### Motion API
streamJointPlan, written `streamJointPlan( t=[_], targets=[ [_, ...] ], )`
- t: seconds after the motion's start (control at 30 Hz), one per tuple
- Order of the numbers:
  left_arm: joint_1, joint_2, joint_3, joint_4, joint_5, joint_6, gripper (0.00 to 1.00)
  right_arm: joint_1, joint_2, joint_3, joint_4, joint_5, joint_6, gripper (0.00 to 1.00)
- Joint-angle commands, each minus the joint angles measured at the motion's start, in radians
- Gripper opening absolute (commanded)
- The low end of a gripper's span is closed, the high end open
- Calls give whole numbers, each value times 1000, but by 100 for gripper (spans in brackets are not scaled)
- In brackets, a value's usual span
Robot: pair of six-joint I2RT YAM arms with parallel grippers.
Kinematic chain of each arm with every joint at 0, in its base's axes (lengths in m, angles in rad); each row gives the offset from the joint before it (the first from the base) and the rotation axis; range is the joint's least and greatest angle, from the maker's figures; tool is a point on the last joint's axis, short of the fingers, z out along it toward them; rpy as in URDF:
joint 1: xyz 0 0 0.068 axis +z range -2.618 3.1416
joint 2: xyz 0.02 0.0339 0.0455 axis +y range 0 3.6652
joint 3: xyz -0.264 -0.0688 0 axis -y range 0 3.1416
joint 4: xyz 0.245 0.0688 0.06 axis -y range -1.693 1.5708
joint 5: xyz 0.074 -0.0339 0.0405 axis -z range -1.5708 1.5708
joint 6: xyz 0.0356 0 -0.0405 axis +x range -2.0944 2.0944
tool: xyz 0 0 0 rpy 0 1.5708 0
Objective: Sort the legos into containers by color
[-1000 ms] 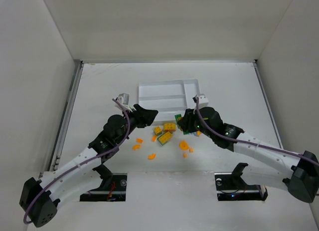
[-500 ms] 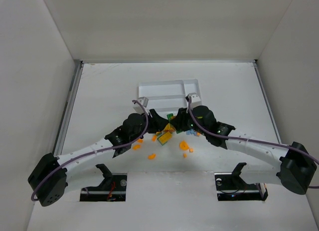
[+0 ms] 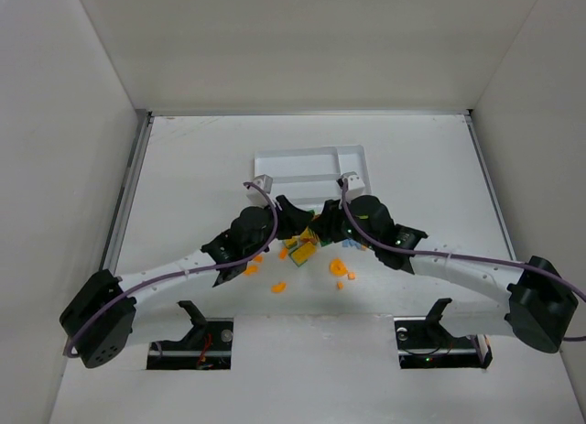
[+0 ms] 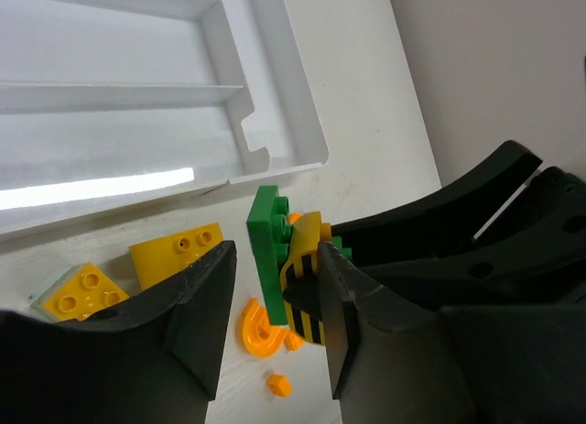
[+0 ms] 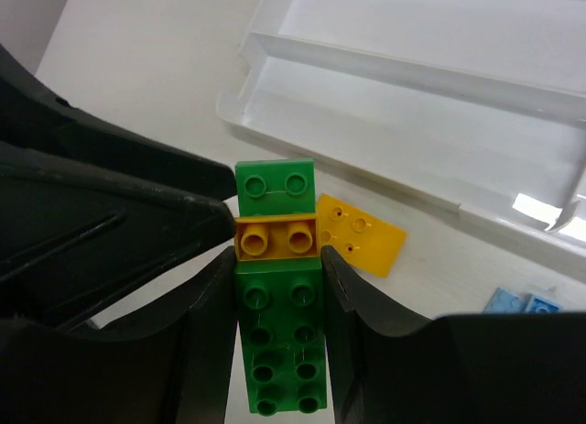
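Observation:
A long green lego (image 5: 279,332) with a small yellow lego (image 5: 275,238) stuck across its studs is held off the table, my right gripper (image 5: 279,259) shut on the green one's sides. In the left wrist view the same green piece (image 4: 265,250) shows edge-on between the fingers of my left gripper (image 4: 275,248), which stands open. Its right finger is against the yellow piece (image 4: 307,287), striped black on this face, and a gap shows on the green side. From above, the two grippers (image 3: 298,221) (image 3: 325,224) meet just in front of the white tray of containers (image 3: 311,163).
Loose yellow bricks (image 4: 179,255) (image 4: 82,291) and orange bits (image 4: 256,328) lie on the table under the left gripper. A flat yellow piece (image 5: 362,233) and light-blue pieces (image 5: 517,302) lie by the tray's rim (image 5: 265,48). More orange bits (image 3: 339,268) (image 3: 277,287) are nearer the arm bases.
My left arm has swung right to the middle and its jaws have narrowed round the stacked legos. My right gripper has shifted a little left with the green lego.

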Motion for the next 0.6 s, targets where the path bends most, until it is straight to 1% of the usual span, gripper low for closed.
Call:
streamJointPlan(
  t=[0.0, 0.17, 0.4, 0.57],
  targets=[
    [-5, -13, -7, 130, -54, -27, 38, 16, 4, -2, 120, -45, 14, 19],
    [-3, -18, -43, 202, -77, -64, 37, 13, 1, -27, 144, -45, 29, 19],
    [6, 20, -44, 188, -78, -105, 36, 13, -20, -33, 153, -45, 34, 19],
    [8, 51, -27, 176, -75, -113, 33, 13, -20, -33, 170, -34, 34, 19]
  ],
)
